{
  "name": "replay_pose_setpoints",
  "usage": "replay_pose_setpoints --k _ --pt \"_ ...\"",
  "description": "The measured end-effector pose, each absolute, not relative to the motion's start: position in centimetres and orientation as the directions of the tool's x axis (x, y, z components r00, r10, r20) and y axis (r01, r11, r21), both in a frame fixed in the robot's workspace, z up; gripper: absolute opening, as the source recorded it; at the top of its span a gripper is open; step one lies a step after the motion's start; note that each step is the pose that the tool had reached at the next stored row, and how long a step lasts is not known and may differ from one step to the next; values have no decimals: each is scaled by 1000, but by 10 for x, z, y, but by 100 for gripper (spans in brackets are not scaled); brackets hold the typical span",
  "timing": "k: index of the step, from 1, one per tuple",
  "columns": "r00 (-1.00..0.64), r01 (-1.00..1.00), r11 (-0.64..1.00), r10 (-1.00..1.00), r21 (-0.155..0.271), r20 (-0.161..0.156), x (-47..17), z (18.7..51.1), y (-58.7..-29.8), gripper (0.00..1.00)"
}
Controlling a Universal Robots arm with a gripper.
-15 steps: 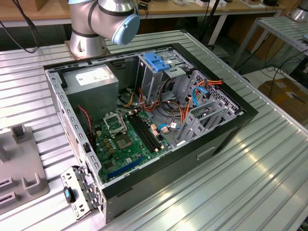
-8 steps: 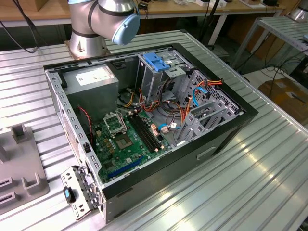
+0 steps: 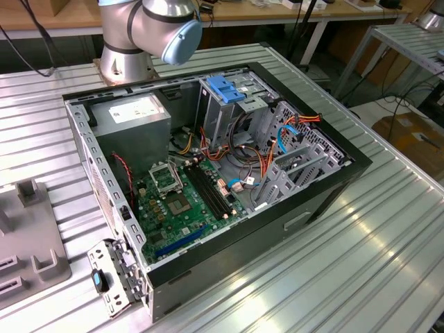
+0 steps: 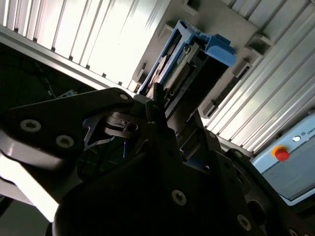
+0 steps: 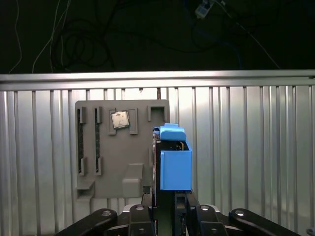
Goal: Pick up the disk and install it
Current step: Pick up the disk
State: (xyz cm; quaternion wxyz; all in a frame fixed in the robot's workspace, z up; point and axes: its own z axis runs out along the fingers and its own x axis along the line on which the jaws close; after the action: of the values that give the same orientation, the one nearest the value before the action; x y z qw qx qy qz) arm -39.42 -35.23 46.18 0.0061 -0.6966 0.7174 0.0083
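Blue plastic carrier framing flat grey metal: the disk [image 5: 174,164], pinched by the pincer [image 5: 166,200]. Beyond the pincer, matte grey slotted tray [image 5: 98,152] on ribbed aluminium table [image 5: 246,147]; dark room [image 5: 123,34].

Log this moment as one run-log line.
stage: pickup | gripper: holding disk | disk: above grey tray's edge | computer case: open on table

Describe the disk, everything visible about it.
The disk is a flat drive in a bright blue plastic carrier with a raised tab at one end. In both wrist views it is held on edge above one side of the grey holder plate, which lies on the ribbed metal table.
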Motion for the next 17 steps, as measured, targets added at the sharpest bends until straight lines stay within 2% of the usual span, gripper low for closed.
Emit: replay_pose_setpoints --k 17 --pt "-30 -1000 29 -999 4 -20 -360 462 -352 35"
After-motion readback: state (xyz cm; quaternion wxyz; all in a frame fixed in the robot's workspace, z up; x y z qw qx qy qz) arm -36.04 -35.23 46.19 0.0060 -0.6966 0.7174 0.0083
